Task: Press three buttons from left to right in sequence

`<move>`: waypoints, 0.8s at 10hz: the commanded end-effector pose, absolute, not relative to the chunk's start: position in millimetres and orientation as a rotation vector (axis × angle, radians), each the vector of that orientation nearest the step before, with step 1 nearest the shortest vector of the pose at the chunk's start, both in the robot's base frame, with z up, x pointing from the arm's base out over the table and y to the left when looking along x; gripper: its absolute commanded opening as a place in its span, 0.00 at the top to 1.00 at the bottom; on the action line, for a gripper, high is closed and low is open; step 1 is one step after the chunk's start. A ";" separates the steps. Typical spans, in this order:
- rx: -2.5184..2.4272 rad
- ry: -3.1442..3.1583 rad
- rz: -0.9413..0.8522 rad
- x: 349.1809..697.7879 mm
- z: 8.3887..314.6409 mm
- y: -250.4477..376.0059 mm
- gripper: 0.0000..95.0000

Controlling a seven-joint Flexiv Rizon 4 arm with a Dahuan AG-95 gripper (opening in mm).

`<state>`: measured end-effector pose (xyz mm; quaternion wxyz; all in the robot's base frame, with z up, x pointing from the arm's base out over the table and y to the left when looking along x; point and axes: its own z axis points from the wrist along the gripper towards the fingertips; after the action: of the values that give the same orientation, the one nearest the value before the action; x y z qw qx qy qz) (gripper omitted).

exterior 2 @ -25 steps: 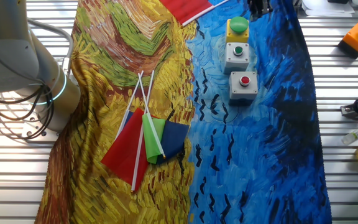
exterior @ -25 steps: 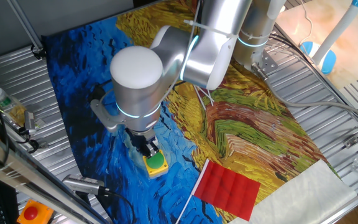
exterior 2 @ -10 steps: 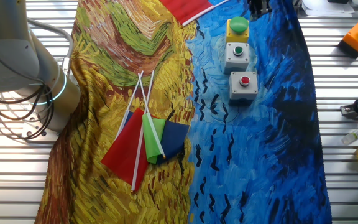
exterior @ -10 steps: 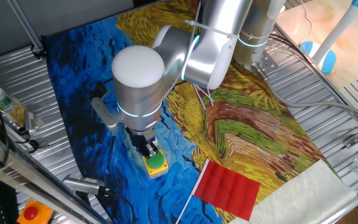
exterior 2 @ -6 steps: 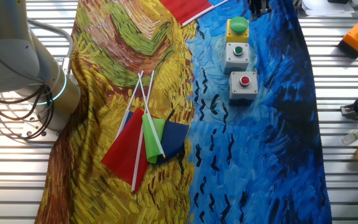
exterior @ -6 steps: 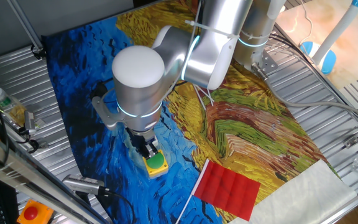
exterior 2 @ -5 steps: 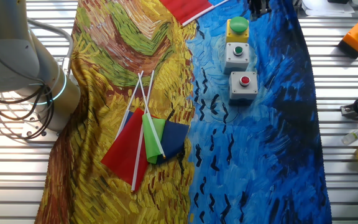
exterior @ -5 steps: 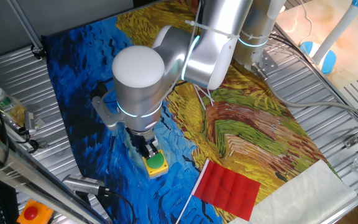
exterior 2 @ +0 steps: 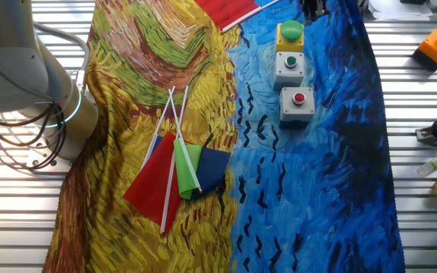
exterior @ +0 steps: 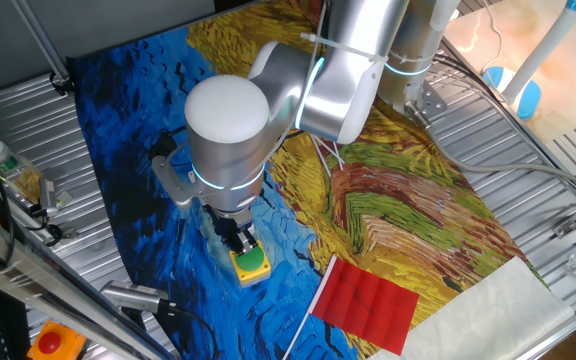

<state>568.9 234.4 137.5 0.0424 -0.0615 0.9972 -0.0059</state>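
Barely any shift since before, gripper (exterior: 240,241) over yellow box's green dome (exterior: 253,258), finger state unclear

slatted metal table (exterior 2: 431,227), ribbed silver surface, mostly covered by a painted-style cloth (exterior 2: 325,197) in swirling blue and yellow. bright warm light falls on a pale surface (exterior: 528,40) at the far corner.

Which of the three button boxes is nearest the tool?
The yellow box with the big green dome; the tool hangs right beside it, while both grey boxes sit farther along the row.
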 end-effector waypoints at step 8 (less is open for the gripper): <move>-0.171 3.028 -0.013 550.5 123.6 240.7 1.00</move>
<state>551.2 241.4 122.6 0.0551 -0.0553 0.9969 -0.0038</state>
